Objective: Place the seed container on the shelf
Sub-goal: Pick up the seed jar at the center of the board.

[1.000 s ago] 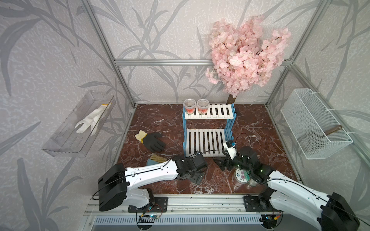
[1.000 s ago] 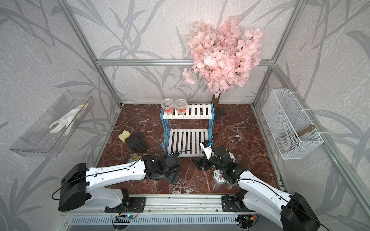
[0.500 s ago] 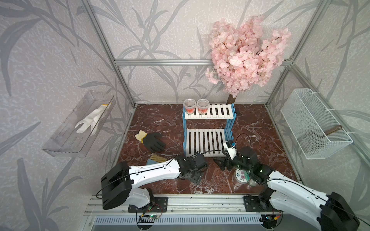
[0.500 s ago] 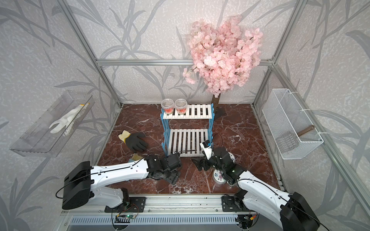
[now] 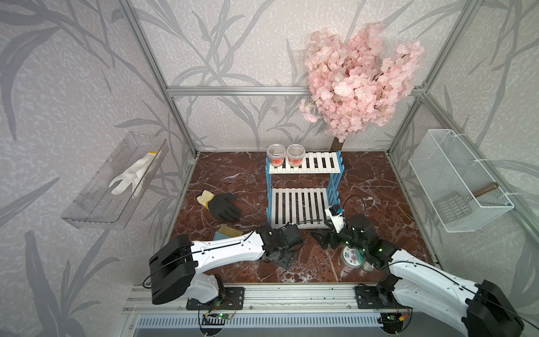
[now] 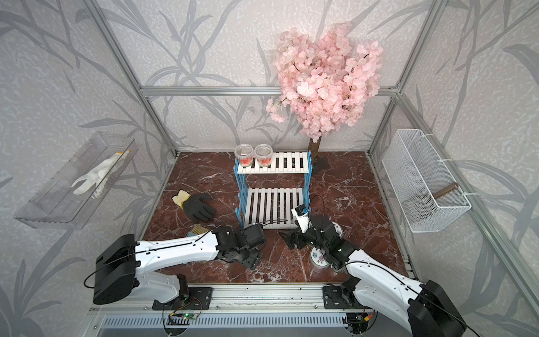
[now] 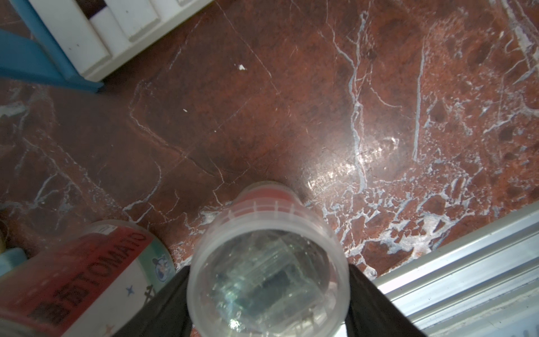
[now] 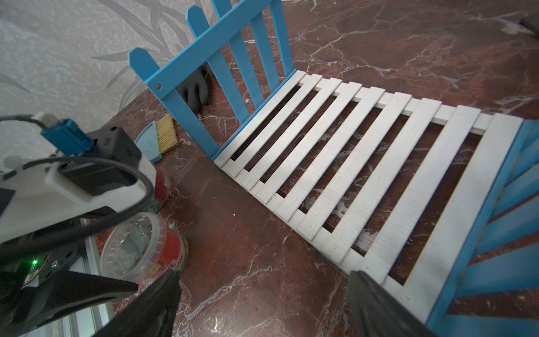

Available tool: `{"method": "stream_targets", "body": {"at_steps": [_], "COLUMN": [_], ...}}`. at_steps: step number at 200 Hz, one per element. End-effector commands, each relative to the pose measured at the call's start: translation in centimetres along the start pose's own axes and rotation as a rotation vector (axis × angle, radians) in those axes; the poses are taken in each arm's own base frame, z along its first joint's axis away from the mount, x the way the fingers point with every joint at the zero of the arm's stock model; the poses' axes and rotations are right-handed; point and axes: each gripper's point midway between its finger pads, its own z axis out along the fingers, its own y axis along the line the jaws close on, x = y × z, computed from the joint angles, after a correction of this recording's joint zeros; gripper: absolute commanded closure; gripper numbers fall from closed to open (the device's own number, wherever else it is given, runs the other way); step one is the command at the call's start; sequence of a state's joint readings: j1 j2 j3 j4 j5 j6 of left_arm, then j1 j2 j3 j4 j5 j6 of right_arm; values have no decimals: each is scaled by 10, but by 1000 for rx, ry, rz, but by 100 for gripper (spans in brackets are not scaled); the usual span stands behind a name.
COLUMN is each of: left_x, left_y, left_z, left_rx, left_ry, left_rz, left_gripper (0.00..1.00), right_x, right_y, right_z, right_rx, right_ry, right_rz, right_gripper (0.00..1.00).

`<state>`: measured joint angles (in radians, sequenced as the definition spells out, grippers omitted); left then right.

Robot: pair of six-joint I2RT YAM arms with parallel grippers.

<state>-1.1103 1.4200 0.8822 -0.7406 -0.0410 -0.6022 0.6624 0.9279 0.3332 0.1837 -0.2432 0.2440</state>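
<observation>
A seed container (image 7: pixel 268 262), a clear tub with a red label and clear lid, stands on the marble floor near the front edge. My left gripper (image 7: pixel 268 280) is shut on it, with a black finger (image 7: pixel 163 303) against each side. The right wrist view shows the same seed container (image 8: pixel 140 245) under the left wrist. In both top views the left gripper (image 5: pixel 284 256) hides it. The shelf (image 5: pixel 303 172) stands mid-floor, blue sides and white slats, with two more seed containers (image 5: pixel 276 154) on its top board. My right gripper (image 8: pixel 262 280) is open over bare floor before the lower board (image 8: pixel 379 163).
A red tomato can (image 7: pixel 81 277) stands close beside the held tub. A round flowered tin (image 5: pixel 353 255) sits under the right arm. A black glove (image 5: pixel 223 205) and small brush (image 5: pixel 227 232) lie left. A blossom tree (image 5: pixel 355 87), wire basket (image 5: pixel 455 186) and clear tray (image 5: pixel 116 186) line the walls.
The left jaws have closed in onto the seed container, and the left arm has shifted slightly. The right arm has stayed in place.
</observation>
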Motion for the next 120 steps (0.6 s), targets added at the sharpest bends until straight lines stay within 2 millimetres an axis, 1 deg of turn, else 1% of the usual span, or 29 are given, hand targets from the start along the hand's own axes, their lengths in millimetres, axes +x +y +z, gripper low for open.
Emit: {"method": "stream_targets", "body": {"at_steps": [1, 13, 49, 68, 99, 120], "left_x": [-8, -9, -16, -19, -21, -21], "left_y": [-3, -4, -6, -6, -1, 2], "left_z": [-6, -7, -14, -16, -18, -19], "left_rx": [15, 20, 43, 72, 85, 83], "left_ry": [-22, -29, -72, -86, -91, -92], "left_rz": [-2, -1, -13, -29, -47, -47], "left_gripper": [25, 26, 27, 28, 29, 29], "right_x": [2, 3, 14, 21, 40, 47], "right_y": [2, 6, 21, 32, 50, 60], "right_z": [1, 2, 6, 12, 26, 32], "right_rx": [-11, -40, -147, -202, -268, -329], "right_ry": [-9, -8, 1, 12, 52, 47], "right_rz": [0, -12, -75, -156, -328, -388], "right_gripper": [6, 6, 6, 6, 4, 4]}}
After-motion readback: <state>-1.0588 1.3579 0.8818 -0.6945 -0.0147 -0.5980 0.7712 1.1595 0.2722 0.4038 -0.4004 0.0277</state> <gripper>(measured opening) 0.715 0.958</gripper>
